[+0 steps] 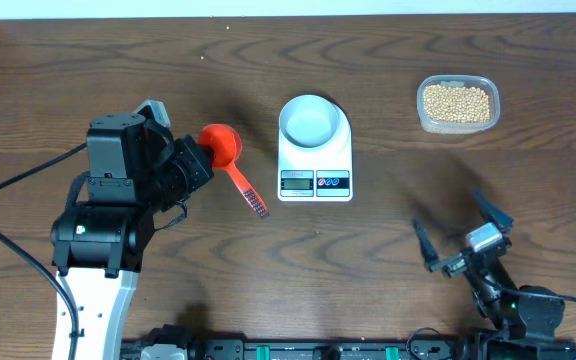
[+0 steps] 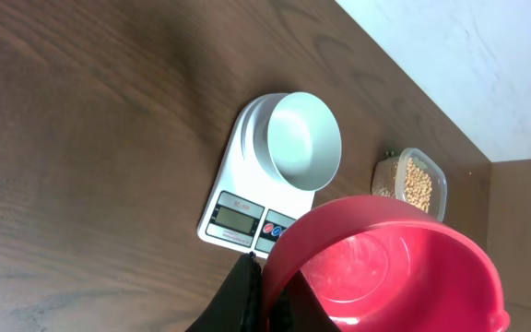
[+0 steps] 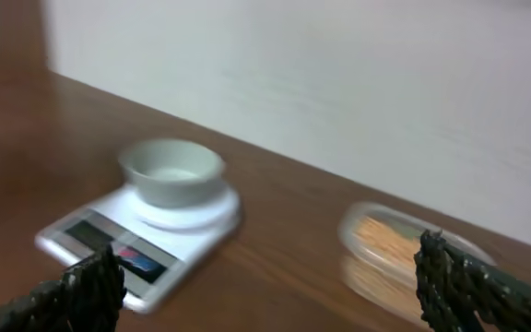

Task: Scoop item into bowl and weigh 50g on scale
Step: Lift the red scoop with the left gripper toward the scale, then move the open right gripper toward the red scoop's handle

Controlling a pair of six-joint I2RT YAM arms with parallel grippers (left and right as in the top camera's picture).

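The pale grey-blue bowl (image 1: 309, 122) stands empty on the white scale (image 1: 315, 183) at mid table. The tan beans (image 1: 456, 102) fill a clear tub at the back right. My left gripper (image 1: 196, 162) is shut on the cup rim of a red scoop (image 1: 222, 142), left of the scale; its handle points toward the front. In the left wrist view the empty scoop (image 2: 385, 267) sits in the jaws (image 2: 267, 293), with bowl (image 2: 304, 138), scale (image 2: 233, 210) and beans (image 2: 418, 184) beyond. My right gripper (image 1: 458, 235) is open and empty at the front right, facing the bowl (image 3: 171, 171), scale (image 3: 109, 242) and beans (image 3: 390, 244).
The clear plastic tub (image 1: 423, 120) holding the beans is apart from the scale, to its right. The table's back edge meets a white wall (image 3: 339, 83). The left arm's black cable (image 1: 8, 230) loops over the front left of the table.
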